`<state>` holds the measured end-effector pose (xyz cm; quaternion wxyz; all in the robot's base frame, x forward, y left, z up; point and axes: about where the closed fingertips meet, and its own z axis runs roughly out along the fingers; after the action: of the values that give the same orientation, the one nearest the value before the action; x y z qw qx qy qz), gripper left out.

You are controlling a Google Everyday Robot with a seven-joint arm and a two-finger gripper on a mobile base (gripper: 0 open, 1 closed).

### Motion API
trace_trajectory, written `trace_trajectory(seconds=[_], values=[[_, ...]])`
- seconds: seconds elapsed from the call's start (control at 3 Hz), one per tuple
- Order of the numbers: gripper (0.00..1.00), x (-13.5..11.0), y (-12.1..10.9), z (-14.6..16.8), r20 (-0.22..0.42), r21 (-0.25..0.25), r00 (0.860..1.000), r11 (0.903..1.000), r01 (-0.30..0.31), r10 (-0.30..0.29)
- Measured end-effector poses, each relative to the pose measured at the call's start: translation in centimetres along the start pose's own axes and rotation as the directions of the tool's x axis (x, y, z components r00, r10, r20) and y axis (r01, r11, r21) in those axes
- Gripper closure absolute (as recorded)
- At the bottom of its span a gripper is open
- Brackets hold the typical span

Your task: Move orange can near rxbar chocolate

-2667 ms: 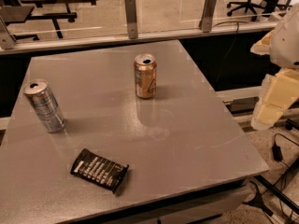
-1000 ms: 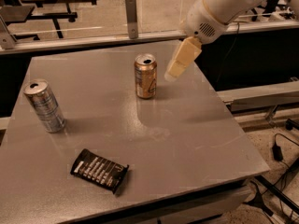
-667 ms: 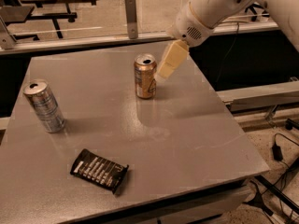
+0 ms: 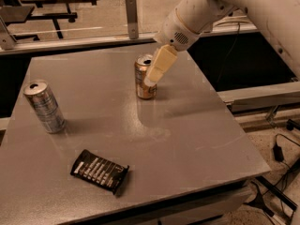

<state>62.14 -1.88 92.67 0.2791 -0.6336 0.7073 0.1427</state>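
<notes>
The orange can (image 4: 142, 81) stands upright at the far middle of the grey table (image 4: 197, 139). The rxbar chocolate (image 4: 99, 171), a flat black bar with white text, lies near the front left of the table. My gripper (image 4: 158, 67) comes in from the upper right on the white arm (image 4: 206, 8). Its cream finger overlaps the can's right upper side. The can's right edge is partly hidden behind it.
A taller silver-blue can (image 4: 44, 106) stands upright at the table's left side. A metal post (image 4: 131, 17) and rail run behind the far edge. Cables lie on the floor at the right (image 4: 281, 149).
The arm has swung in from the right edge of view, and the gripper has come down leftward to the orange can's right side. The cans and bar have not moved.
</notes>
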Motion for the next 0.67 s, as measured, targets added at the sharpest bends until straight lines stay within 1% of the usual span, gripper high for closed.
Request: trace_trajectory(seconds=[0.33, 0.67], values=[[0.00, -0.4, 0.1, 1.2, 0.001, -0.023, 1.000, 0.9997, 0.011, -0.011], [0.23, -0.6, 0.5, 2.2, 0.000, -0.047, 1.000, 0.9986, 0.026, -0.027]])
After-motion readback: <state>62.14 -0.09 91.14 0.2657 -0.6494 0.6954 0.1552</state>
